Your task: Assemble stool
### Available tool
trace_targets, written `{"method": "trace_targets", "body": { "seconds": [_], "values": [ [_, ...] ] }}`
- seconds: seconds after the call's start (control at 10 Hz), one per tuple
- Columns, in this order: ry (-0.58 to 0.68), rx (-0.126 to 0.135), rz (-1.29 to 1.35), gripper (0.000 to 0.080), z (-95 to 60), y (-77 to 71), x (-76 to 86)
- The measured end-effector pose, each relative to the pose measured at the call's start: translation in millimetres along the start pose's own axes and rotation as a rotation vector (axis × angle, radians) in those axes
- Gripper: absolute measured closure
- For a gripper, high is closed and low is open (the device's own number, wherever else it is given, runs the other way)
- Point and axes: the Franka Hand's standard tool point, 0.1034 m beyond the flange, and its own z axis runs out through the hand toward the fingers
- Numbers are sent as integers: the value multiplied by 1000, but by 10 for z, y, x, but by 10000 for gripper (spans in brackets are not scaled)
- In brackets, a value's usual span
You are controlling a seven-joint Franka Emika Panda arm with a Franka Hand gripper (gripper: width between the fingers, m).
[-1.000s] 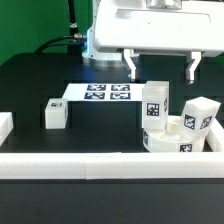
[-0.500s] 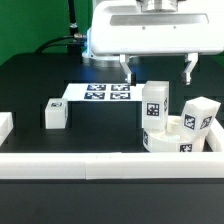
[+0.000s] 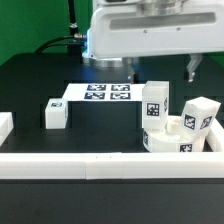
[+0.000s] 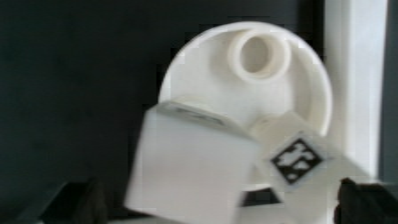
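The round white seat [image 3: 172, 142] lies at the exterior view's right, near the front rail. Two tagged white legs stand on it: one [image 3: 155, 106] upright, the other [image 3: 199, 116] leaning a little. A third leg [image 3: 55, 113] lies apart on the black table at the left. My gripper [image 3: 161, 68] hangs open and empty above the seat, with its fingers to either side of the upright leg's top. In the wrist view the seat [image 4: 267, 60] shows a round recess, with a leg [image 4: 205, 150] below my gripper [image 4: 217, 205]. The dark fingertips [image 4: 71, 200] stand wide apart.
The marker board [image 3: 100, 93] lies flat at the table's middle. A long white rail [image 3: 100, 162] runs along the front, with a short white piece [image 3: 5, 125] at the left edge and another [image 3: 216, 138] at the right. The robot's base and cables stand behind.
My gripper has turned above the legs, still open. The seat and the legs have not moved.
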Motion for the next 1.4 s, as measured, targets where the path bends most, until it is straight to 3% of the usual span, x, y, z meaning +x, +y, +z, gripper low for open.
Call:
{"method": "trace_targets", "body": {
  "seconds": [0.1, 0.7, 1.4],
  "values": [
    [3, -3, 5, 151, 30, 97, 24],
    [0, -6, 160, 151, 54, 95, 15],
    [35, -12, 156, 151, 88, 94, 76]
  ]
}}
